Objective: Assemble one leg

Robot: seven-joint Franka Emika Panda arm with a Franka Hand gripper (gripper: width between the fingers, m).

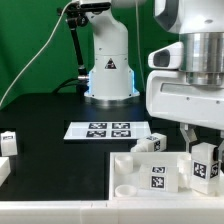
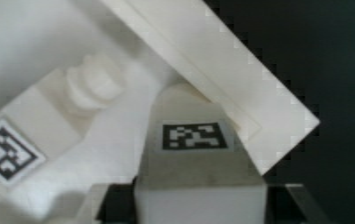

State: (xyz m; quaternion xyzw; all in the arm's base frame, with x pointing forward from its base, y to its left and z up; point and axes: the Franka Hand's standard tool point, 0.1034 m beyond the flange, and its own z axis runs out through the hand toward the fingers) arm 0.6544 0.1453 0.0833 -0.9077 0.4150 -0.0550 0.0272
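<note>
While clamped in the end effector (image 2: 195,202), treat the leg (image 2: 195,135) as stiff, light plastic: not fragile, probably slick, so grip across two opposite flat sides mid-length, tag face clear. Sits centred in the jaws, tag toward the wrist camera, free end poking out past them. Hangs over the white panel (image 1: 128,165) at the exterior view's right; contact with it unclear.
</note>
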